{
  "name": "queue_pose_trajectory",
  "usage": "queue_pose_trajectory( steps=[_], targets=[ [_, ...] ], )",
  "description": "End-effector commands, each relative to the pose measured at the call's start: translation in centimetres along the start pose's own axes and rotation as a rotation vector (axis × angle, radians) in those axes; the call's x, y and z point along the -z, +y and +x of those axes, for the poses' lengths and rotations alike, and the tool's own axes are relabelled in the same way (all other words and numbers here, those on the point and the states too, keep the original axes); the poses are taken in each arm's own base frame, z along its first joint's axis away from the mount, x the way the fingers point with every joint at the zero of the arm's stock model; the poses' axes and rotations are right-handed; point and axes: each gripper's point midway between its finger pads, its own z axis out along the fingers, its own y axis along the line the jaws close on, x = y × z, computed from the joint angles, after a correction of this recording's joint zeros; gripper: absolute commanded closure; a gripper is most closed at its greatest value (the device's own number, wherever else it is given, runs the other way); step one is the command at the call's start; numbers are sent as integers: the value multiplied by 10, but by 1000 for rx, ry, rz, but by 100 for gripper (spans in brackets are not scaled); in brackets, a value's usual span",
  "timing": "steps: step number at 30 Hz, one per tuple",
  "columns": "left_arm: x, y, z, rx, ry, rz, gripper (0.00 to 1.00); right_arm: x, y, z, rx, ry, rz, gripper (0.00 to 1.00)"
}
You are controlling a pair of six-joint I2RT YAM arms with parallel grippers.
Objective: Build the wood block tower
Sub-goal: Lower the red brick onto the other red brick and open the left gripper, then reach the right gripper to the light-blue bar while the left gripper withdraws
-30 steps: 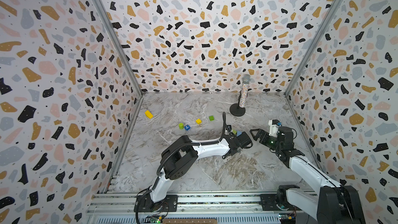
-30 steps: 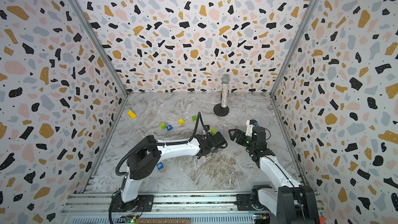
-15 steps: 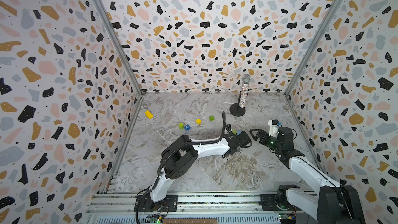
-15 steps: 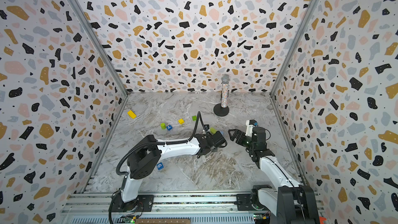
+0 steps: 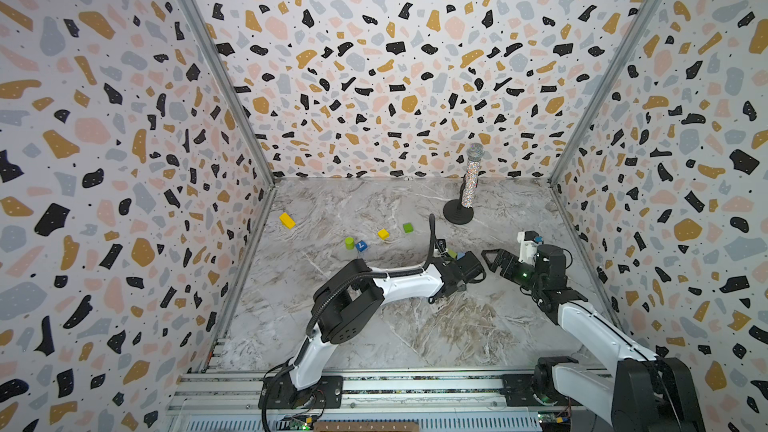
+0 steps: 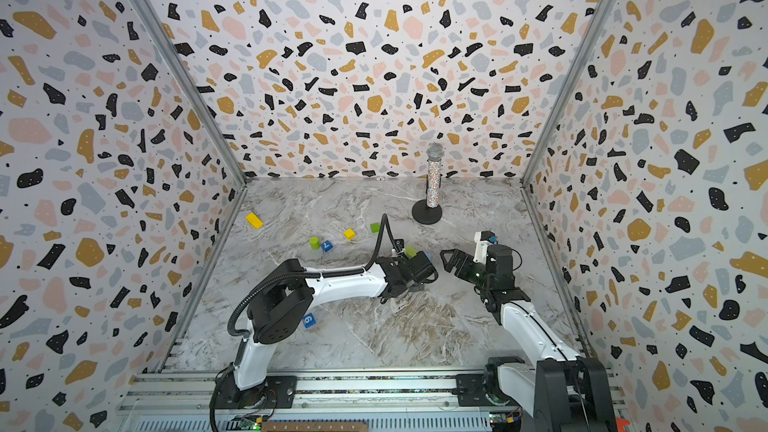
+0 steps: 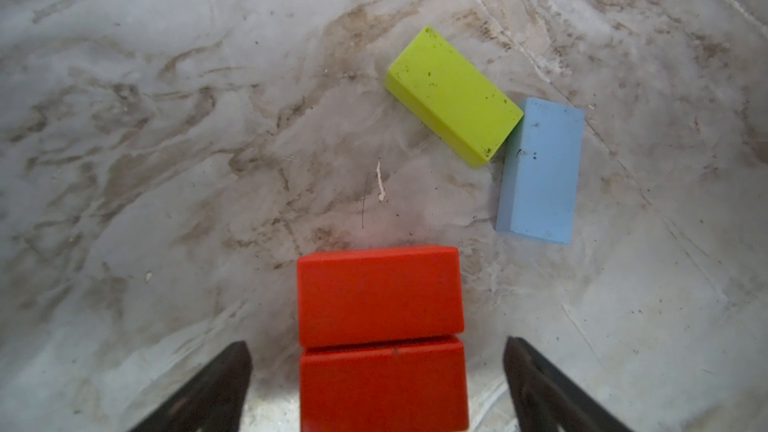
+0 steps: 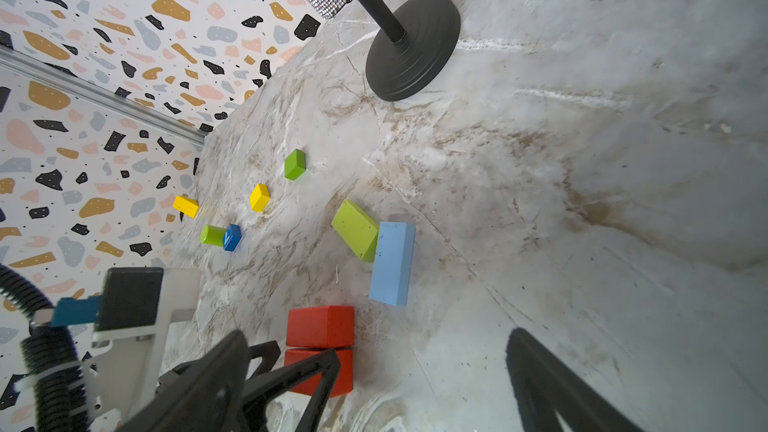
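Two red bricks (image 7: 380, 297) lie flat on the marble floor, side by side with their long sides touching. My left gripper (image 7: 378, 349) is open and straddles the nearer red brick (image 7: 382, 388), with floor showing on both sides of it. In both top views this gripper (image 5: 471, 270) hides the red bricks. Just beyond lie a lime green brick (image 7: 453, 95) and a light blue brick (image 7: 540, 170), touching at a corner. My right gripper (image 8: 378, 334) is open and empty, a short way right of the red bricks (image 8: 320, 326), and shows in a top view (image 5: 494, 259).
Loose blocks lie to the back left: a yellow brick (image 5: 286, 220), lime cylinder (image 5: 349, 242), dark blue cube (image 5: 361, 245), yellow cube (image 5: 383, 234) and green cube (image 5: 407, 227). Another dark blue cube (image 6: 308, 319) sits under the left arm. A glittery microphone (image 5: 469, 184) stands at the back.
My left gripper has opened and let go of the nearer red brick, which now rests against the other red one. Neither arm has visibly shifted.
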Motion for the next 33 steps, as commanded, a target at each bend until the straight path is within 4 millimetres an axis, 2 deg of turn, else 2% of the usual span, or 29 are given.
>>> queue_pose_trajectory(
  steps=[1,4,7,11,19,21,26,30,33],
  targets=[
    [17,-5,-20,6,-38,16,0,0,3,-1,5,-4,-16,2],
    [32,-2,-26,14,-51,40,0,-1,4,0,14,1,-14,4],
    [55,11,-34,48,-96,81,0,-2,4,0,23,6,-11,7],
    [81,38,-47,68,-152,111,0,-1,2,0,40,5,17,8],
    [112,106,-75,55,-265,114,0,-7,13,-3,164,27,71,7],
    [114,125,-82,53,-298,100,0,-9,14,-4,181,34,83,7],
    [105,167,-98,41,-317,49,0,-21,23,-8,229,60,117,6],
    [98,187,-105,28,-354,15,0,-40,40,-11,332,118,185,4],
    [88,193,-97,44,-375,35,0,-55,50,-18,374,160,212,4]
  ],
)
